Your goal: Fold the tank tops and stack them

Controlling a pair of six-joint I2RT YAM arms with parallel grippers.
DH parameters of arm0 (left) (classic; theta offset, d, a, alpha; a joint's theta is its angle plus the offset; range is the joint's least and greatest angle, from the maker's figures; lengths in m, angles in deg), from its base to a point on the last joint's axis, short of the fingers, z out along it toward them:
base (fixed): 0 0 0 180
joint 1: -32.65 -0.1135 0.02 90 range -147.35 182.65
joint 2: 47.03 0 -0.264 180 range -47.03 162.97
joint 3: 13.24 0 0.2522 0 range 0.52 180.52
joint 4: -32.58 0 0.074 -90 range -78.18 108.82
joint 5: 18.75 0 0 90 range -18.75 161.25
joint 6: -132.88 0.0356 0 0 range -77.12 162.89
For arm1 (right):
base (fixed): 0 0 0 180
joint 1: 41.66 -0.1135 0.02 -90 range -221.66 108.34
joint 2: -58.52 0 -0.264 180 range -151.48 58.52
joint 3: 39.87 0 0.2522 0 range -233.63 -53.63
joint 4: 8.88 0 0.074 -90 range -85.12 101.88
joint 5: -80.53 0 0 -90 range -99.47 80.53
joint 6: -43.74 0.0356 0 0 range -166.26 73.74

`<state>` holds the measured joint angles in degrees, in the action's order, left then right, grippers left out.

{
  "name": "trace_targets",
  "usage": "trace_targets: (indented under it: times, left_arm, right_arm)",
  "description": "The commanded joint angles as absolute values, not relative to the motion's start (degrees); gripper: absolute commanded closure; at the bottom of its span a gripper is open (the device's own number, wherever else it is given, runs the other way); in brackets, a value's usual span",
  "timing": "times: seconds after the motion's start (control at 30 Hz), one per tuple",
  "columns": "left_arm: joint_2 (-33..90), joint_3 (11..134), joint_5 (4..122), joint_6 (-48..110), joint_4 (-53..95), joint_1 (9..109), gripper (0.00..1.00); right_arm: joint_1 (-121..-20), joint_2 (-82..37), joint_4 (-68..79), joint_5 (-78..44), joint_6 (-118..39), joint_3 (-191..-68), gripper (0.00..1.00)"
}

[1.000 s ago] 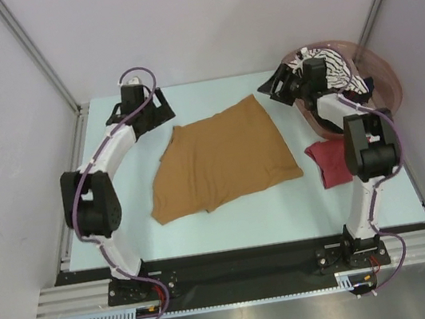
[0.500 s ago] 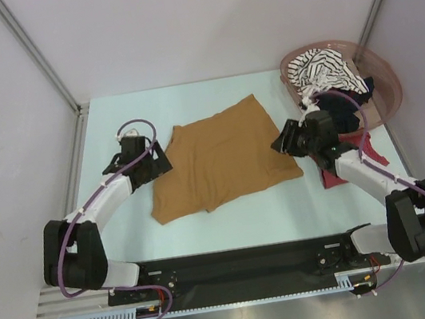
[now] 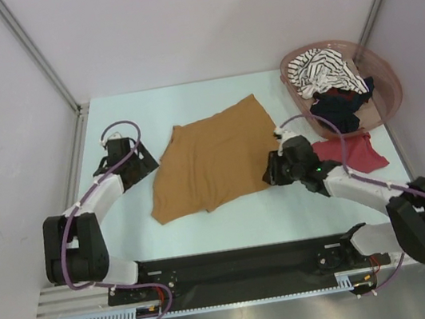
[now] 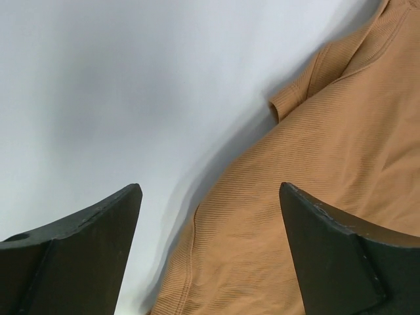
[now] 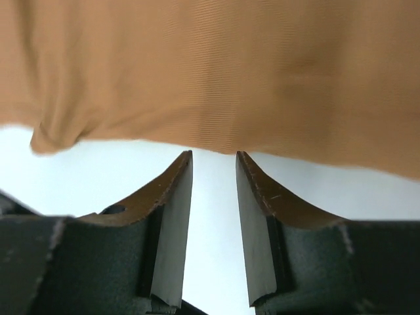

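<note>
- The pale blue-white table [image 3: 230, 217] bears all the cloth and the basket.
- The mustard-brown ribbed cloth tank top [image 3: 220, 158] lies spread flat, slightly askew, in the middle of the table.
- The pinkish-brown oval plastic basket [image 3: 383, 72] sits at the far right corner.
- The dark red cloth tank top [image 3: 353, 153] lies crumpled on the table just in front of the basket.
- The black-and-white striped tank top [image 3: 328, 70] is bunched inside the basket.
- The black tank top [image 3: 338, 107] lies in the basket's near end, beside the striped one.
- The left gripper [image 4: 210, 190] hovers low at the mustard top's left edge, jaws spread wide and holding nothing.
- The right gripper [image 5: 214, 154] is at the mustard top's near right hem, jaws drawn close with a slim gap. The tips do not pinch the hem.
</note>
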<state>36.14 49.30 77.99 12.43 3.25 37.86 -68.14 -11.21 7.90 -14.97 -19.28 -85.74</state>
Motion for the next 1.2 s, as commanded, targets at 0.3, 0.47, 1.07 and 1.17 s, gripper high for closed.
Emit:
trace_targets:
  times: [0.3, 0.47, 1.07, 1.17]
  left_arm:
    - [39.5, 46.1, 61.3, 9.8, 13.3, 26.6, 0.15]
    - [38.4, 41.2, 58.0, 5.6, 18.6, 21.2, 0.14]
    - [25.0, 30.8, 54.0, -1.1, 26.0, 7.2, 0.11]
    - [24.2, 30.5, 53.9, -1.0, 26.1, 7.2, 0.11]
  right_arm:
    - [-95.7, -37.0, 2.1, -11.6, -26.5, -109.9, 0.60]
    - [-104.8, -47.1, 6.5, -7.5, -29.2, -124.8, 0.58]
    - [-113.3, -71.8, 17.4, 1.5, -33.6, -155.0, 0.46]
    - [-113.6, -74.6, 21.0, 2.7, -34.2, -158.8, 0.46]
